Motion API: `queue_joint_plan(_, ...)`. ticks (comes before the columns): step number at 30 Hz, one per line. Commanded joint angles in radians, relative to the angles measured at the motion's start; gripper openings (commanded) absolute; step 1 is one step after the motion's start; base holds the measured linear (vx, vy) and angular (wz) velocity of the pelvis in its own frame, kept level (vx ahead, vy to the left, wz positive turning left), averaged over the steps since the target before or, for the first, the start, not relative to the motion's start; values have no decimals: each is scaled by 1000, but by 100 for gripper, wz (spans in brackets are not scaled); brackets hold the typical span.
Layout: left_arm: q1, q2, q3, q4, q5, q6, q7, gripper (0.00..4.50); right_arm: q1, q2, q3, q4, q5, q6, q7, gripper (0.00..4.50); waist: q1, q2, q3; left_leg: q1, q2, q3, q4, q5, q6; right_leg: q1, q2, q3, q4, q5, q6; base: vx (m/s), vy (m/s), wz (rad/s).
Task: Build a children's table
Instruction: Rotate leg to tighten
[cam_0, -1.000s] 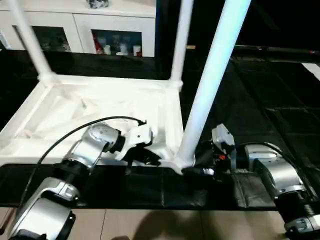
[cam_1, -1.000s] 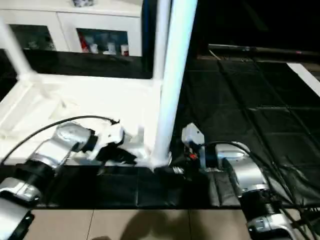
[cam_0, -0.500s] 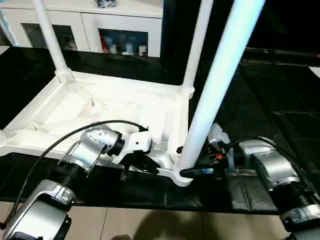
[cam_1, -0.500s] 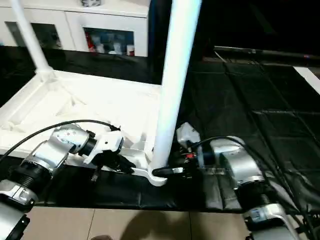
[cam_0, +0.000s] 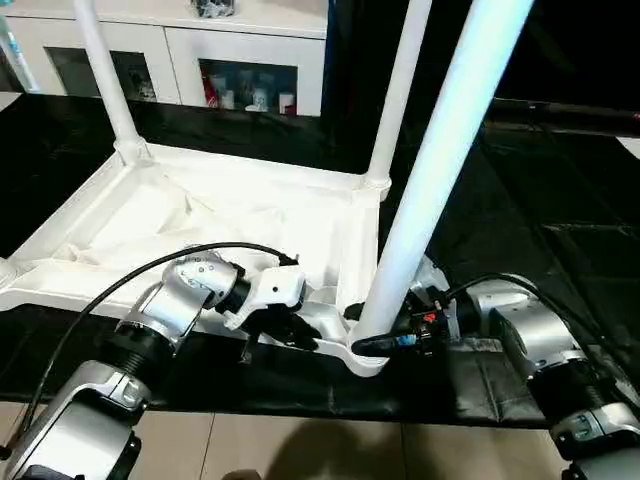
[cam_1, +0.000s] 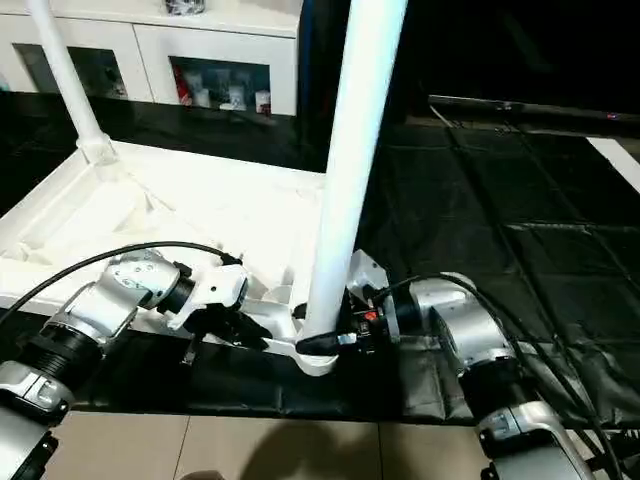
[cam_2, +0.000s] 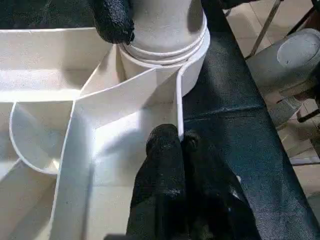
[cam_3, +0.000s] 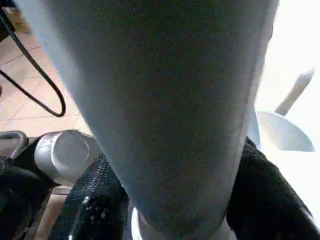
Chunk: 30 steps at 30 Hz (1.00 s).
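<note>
Black mat (cam_0: 560, 260) on a table above a tan tiled floor (cam_0: 300, 450).
The upturned white tabletop (cam_0: 250, 215) lies flat on the mat, its near edge close to the mat's front border. Black cables (cam_1: 590, 370) trail over the mat beside it. A white cabinet (cam_0: 200, 50) stands at the mat's far edge.

The white plastic table top (cam_0: 240, 215) lies upside down on a black mat, ribbed underside up, with three tapered white tube legs standing upright in round corner sockets: the near-right leg (cam_0: 440, 170), the far-right leg (cam_0: 398, 95) and the far-left leg (cam_0: 103, 75).
</note>
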Motion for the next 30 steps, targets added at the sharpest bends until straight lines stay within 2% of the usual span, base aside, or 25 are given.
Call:
queue_joint_plan(1, 10, -12, -46, -11, 25, -17, -14, 0, -7, 6, 12, 8, 15, 22, 31, 215, -5, -5, -64, 4, 86, -26, -68, -88, 55, 55, -117, 89, -72, -271, -114, 0, 0, 0)
queue_joint_plan(12, 8, -30, -26, 14, 21, 14, 40, 0, 41, 32, 9, -48, 40, 58, -3, 211, -5, -3, -67, 6, 88, -26, -67, -77, 56, 53, -118, 92, -65, -220, -135, 0, 0, 0)
queue_joint_plan(13, 8, -31, -24, 15, 21, 16, 43, 0, 44, 34, 8, -51, 41, 59, -9, 211, -5, -3, -67, 7, 88, -26, -67, -80, 55, 53, -118, 92, -65, -225, -136, 0, 0, 0)
queue_joint_plan(14, 7, -37, -19, 18, 18, 30, 53, 0, 51, 44, 0, -57, 44, 70, -36, 211, -4, 7, -66, 6, 87, -27, -67, -87, 51, 54, -118, 92, -67, -237, -135, 0, 0, 0)
queue_joint_plan(16, 1, -53, -5, 24, 10, 57, 78, 0, 63, 68, -12, -62, 29, 66, -112, 211, -8, 1, -64, 5, 87, -28, -70, -100, 44, 55, -117, 91, -71, -259, -124, 0, 0, 0)
queue_joint_plan(17, 1, -53, -5, 24, 10, 57, 78, 0, 63, 68, -12, -62, 29, 66, -112, 211, -10, 0, -60, 6, 83, -27, -71, -120, 37, 54, -119, 90, -80, -309, -111, 0, 0, 0)
queue_joint_plan(18, -6, -68, 7, 35, 5, 76, 105, 0, 65, 95, -19, -54, -2, 75, -211, 210, -10, -1, -60, 7, 82, -28, -71, -131, 33, 56, -121, 90, -84, -340, -102, 0, 0, 0)
queue_joint_plan(19, -12, -81, 17, 45, 2, 89, 129, 0, 66, 120, -25, -46, -32, 83, -298, 209, -14, 3, -56, 11, 80, -28, -73, -146, 22, 50, -118, 89, -93, -394, -86, 0, 0, 0)
queue_joint_plan(20, -17, -91, 23, 52, 1, 102, 147, 0, 64, 139, -30, -41, -45, 86, -345, 209, -23, 0, -50, 17, 72, -32, -75, -198, 1, 52, -121, 82, -111, -510, -46, 0, 0, 0)
queue_joint_plan(21, -19, -95, 25, 54, 0, 107, 153, 0, 63, 146, -31, -40, -49, 86, -363, 208, -23, 0, -50, 17, 72, -32, -75, -198, 1, 52, -121, 82, -111, -510, -46, 0, 0, 0)
queue_joint_plan(23, -37, -126, 41, 80, 3, 136, 215, 0, 55, 202, -48, -31, -72, 105, -479, 205, -42, 2, -43, 33, 68, -36, -73, -265, -14, 42, -121, 70, -134, -627, -3, 0, 0, 0)
queue_joint_plan(25, -54, -151, 56, 102, 7, 161, 266, 0, 37, 244, -61, -11, -84, 117, -568, 203, -56, 4, -44, 32, 70, -43, -75, -295, -19, 45, -121, 63, -139, -640, 11, 0, 0, 0)
queue_joint_plan(26, -68, -172, 71, 121, 10, 179, 318, 0, 20, 273, -74, 6, -89, 125, -629, 203, -68, 7, -45, 33, 72, -48, -77, -318, -23, 49, -121, 57, -141, -631, 13, 0, 0, 0)
queue_joint_plan(28, -85, -195, 90, 139, 8, 200, 373, 0, 1, 303, -85, 28, -97, 128, -696, 201, -83, 10, -48, 21, 80, -57, -83, -336, -28, 61, -124, 53, -136, -592, 9, 0, 0, 0)
queue_joint_plan(29, -110, -233, 129, 166, 1, 233, 469, 0, -36, 354, -100, 76, -115, 122, -808, 201, -91, 13, -50, 23, 81, -58, -83, -341, -33, 58, -126, 55, -135, -566, -3, 0, 0, 0)
queue_joint_plan(30, -119, -247, 144, 175, -1, 243, 505, 0, -49, 372, -104, 95, -123, 117, -848, 199, -96, 8, -51, 24, 81, -58, -82, -337, -36, 56, -127, 56, -134, -552, -12, 0, 0, 0)
